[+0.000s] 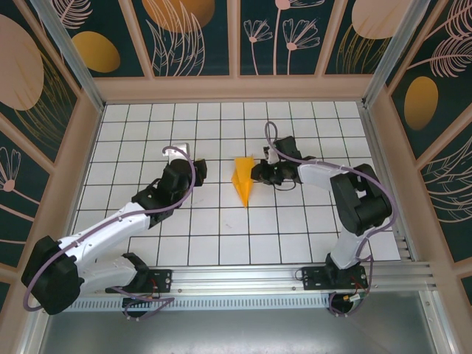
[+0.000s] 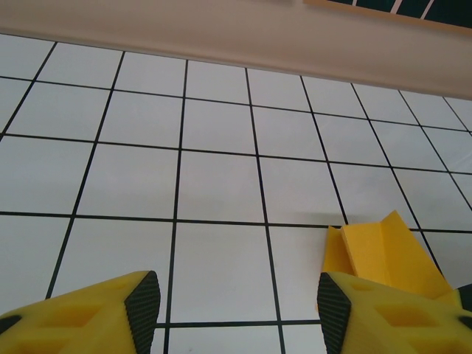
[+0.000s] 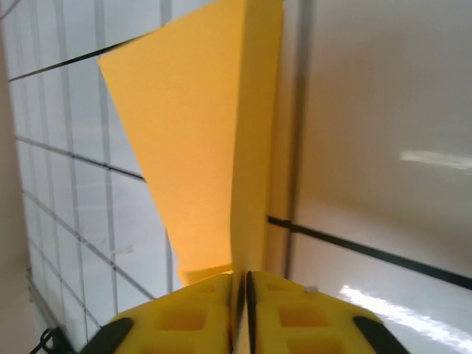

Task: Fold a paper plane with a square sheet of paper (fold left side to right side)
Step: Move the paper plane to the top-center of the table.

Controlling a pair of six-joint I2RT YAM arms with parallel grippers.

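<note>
**A:** A white table ruled in black grid lines (image 1: 221, 243), boxed in on three sides. What sits nearest?

**B:** The aluminium rail (image 1: 243, 274) carrying both arm bases. Out from it, the left gripper (image 1: 183, 171) hangs well above the tiles. In its wrist view its yellow fingers (image 2: 141, 301) stand wide apart, gripping nothing.

**A:** And the right gripper (image 1: 259, 172)?

**B:** It comes in sideways, jaws pressed together on one edge of the slim, pointed orange-yellow paper plane (image 1: 243, 182). Its wrist view shows the folded sheet rising straight out from between the closed pads.

**A:** Where is the plane?

**B:** Mid-table, between the two grippers, with its tip toward the rail and its wide end away. It is near the left gripper but apart from it. I cannot tell whether it lies flat.

**A:** Why hold it like that?

**B:** I'd judge the pinch holds the layers together along the crease so they don't spring open. The left gripper waits open beside it, ready to press or take over.

**A:** Beyond?

**B:** More tiles, then the dark floral wall panels (image 1: 193, 37).
</note>
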